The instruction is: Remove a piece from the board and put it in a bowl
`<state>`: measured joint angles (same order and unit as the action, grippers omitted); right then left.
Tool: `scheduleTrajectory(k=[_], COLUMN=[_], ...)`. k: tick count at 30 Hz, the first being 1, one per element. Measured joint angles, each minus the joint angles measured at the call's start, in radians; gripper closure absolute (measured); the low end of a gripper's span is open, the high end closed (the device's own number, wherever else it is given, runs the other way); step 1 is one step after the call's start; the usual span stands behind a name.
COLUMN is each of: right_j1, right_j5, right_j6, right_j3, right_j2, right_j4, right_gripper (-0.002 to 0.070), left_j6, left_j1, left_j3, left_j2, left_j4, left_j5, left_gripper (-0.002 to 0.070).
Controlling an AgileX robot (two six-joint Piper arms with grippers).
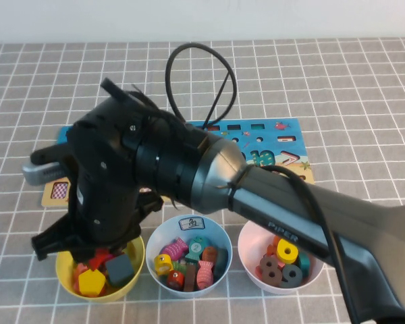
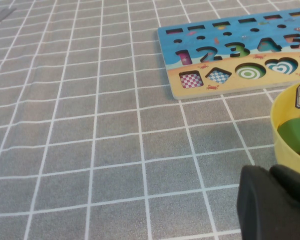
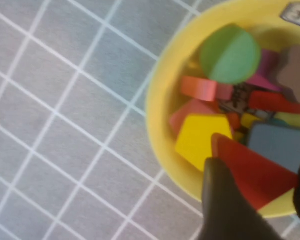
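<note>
Over the bowl (image 3: pixel 162 95), at the board's (image 1: pixel 283 131) seven o'clock, right gripper (image 3: pixel 257 195) clenches the piece (image 3: pixel 252 172) (release remains); left gripper (image 2: pixel 277 205) parked, grip unreadable.

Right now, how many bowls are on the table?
3, in a row in front of the board: yellow bowl on the robot's left, under the right gripper holding the red triangle; blue bowl in the middle; pink bowl on the right. Left gripper waits beside the yellow one.

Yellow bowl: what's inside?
Yellow bowl holds shape blocks: green disc, yellow pentagon, grey-blue block. Right gripper holds the red triangle over them; lower layers hidden.
</note>
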<state>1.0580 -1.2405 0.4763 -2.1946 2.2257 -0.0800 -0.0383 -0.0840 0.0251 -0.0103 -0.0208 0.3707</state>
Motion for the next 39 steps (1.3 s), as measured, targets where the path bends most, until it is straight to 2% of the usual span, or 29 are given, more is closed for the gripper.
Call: scheduleTrajectory(k=[8,27,30,34,39], right_j1=[0.000,0.000,0.000,0.000,0.000], right_j5=[0.000,0.000,0.002,0.002,0.002], right_j6=[0.021,0.021,0.021,0.021,0.021], right_j3=[0.057,0.066,0.066,0.066,0.066], right_j2=[0.000,0.036,0.036,0.036,0.036], right_j4=[0.045,0.026,0.026,0.026,0.026], right_gripper=[0.0416,0.0416,0.0383,0.0295,0.0264], left_j6=[0.000,0.000,0.000,0.000,0.000], left_j1=[0.000,0.000,0.000,0.000,0.000], left_j3=[0.000,0.000,0.000,0.000,0.000], left_j2=[0.000,0.000,0.000,0.000,0.000], left_j4=[0.000,0.000,0.000,0.000,0.000], left_j5=[0.000,0.000,0.000,0.000,0.000], left_gripper=[0.0675,0.0675,0.0676,0.0675,0.0676])
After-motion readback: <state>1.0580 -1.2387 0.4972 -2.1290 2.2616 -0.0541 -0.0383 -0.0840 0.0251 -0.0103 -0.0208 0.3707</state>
